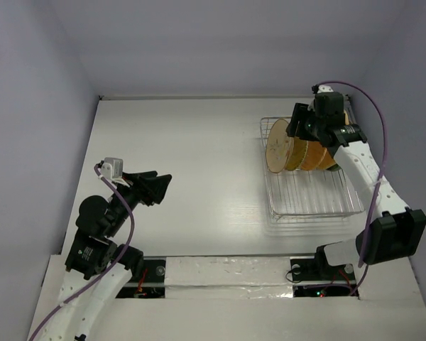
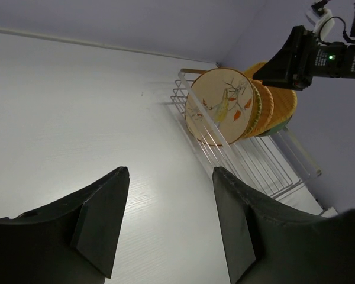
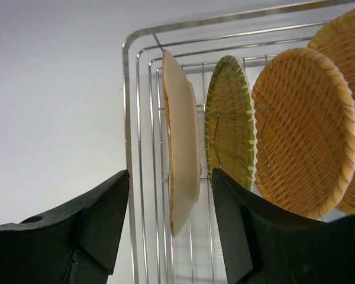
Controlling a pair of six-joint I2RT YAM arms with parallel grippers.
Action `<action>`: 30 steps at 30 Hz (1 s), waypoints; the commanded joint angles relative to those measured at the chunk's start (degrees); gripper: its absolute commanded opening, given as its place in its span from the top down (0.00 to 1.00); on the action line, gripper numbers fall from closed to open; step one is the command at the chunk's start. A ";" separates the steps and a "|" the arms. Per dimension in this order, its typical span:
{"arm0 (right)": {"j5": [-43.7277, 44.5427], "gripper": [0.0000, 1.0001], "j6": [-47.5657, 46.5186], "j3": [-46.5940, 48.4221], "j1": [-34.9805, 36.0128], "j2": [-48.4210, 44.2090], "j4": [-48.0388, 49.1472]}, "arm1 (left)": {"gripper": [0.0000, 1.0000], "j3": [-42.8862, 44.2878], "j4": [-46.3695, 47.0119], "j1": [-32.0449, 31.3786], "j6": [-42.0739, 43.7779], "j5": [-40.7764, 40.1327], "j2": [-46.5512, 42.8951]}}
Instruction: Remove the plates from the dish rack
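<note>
Altogether five plates [image 2: 222,106], one rack [image 1: 309,200]

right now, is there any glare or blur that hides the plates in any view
Top external: even soft light, no glare on the cream leaf-pattern plate. Left wrist: bright sheen on the table, left gripper's fingers dark. Right wrist: orange wicker plate crisp, right gripper's fingers dark, slightly soft.
</note>
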 commanded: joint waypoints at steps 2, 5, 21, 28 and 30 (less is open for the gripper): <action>2.23 0.37 -1.38 1.81 2.23 3.37 2.42 | 0.44 0.21 2.00 -0.26 -0.10 -0.19 -0.09; 5.91 0.37 -1.29 2.77 2.94 5.30 2.60 | 0.45 0.21 1.82 -0.26 -0.28 -0.63 -0.27; 29.91 0.72 -3.66 13.31 11.64 16.37 -7.41 | 0.45 0.12 2.00 -0.26 -0.28 -0.46 -0.79; 36.25 1.00 -4.63 15.60 12.79 16.56 -8.65 | 0.45 0.12 1.82 -0.26 -0.28 -0.90 -1.67; 37.21 1.00 -4.89 16.48 13.84 15.94 -8.30 | 0.45 0.12 2.00 -0.26 -0.19 -0.81 -1.67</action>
